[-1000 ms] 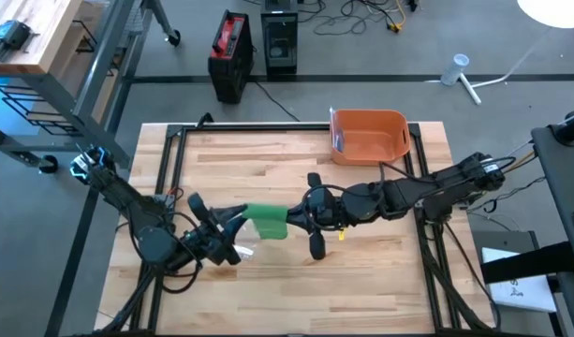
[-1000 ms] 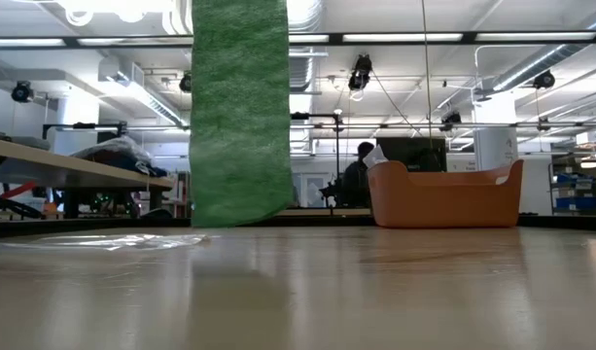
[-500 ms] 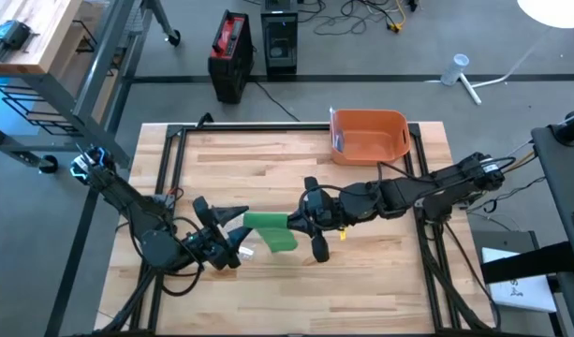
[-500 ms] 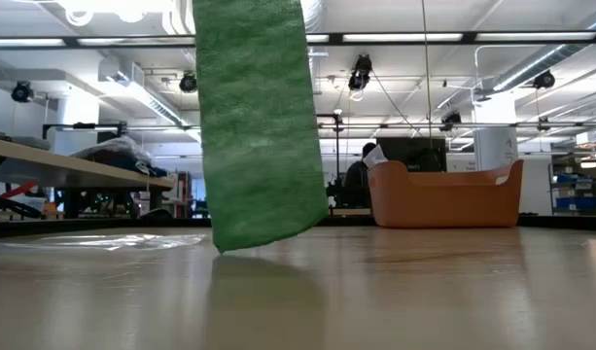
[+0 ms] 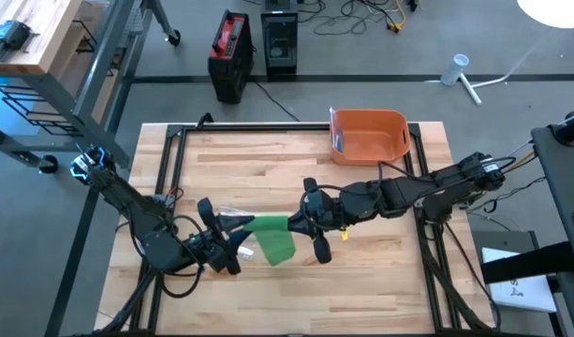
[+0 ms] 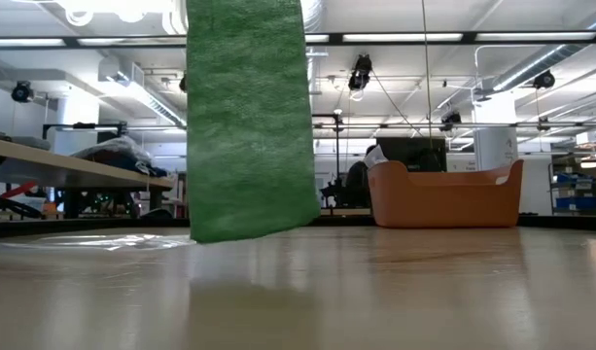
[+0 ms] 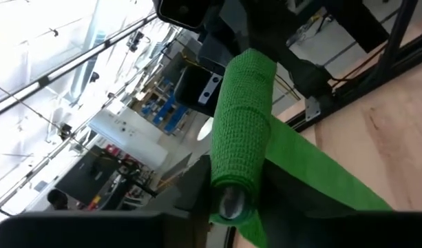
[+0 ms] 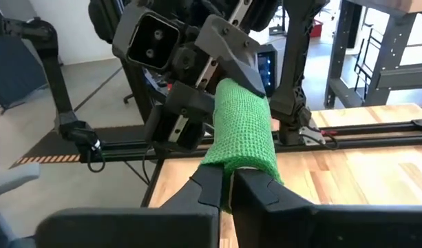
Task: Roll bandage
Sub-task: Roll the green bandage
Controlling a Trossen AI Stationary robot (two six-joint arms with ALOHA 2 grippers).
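A green bandage is partly wound into a roll (image 5: 268, 225) that hangs level above the table's middle, between my two grippers. My left gripper (image 5: 238, 231) comes from the left and is shut on one end of the roll. My right gripper (image 5: 294, 225) comes from the right and is shut on the other end. The unwound tail (image 6: 247, 117) hangs down from the roll, with its lower edge (image 6: 254, 231) close above the tabletop. In both wrist views the roll (image 7: 241, 124) (image 8: 241, 124) points straight away from the camera. My left gripper holds the roll's left end (image 7: 228, 186) between its two fingers, one finger (image 8: 231, 48) on each side of the roll. The fingers come level from the table's left and lie along the roll. The roll is lifted clear, level. My right gripper pinches the roll's right end (image 8: 238, 162) between its two fingertips (image 8: 211, 186). It comes about level from the table's right. The roll sticks out level beyond the fingertips, clear of the table, and the tail hangs slack below it.
An orange bin (image 5: 369, 136) stands at the table's far edge, right of the middle. A clear plastic wrapper (image 6: 113, 241) lies on the table near my left gripper. Black frame rails (image 5: 174, 140) run along the table's edges.
My left gripper stayed shut on the roll's end. My right gripper kept its hold. The hanging tail swung aside, then back, and now hangs a little nearer the table's near edge.
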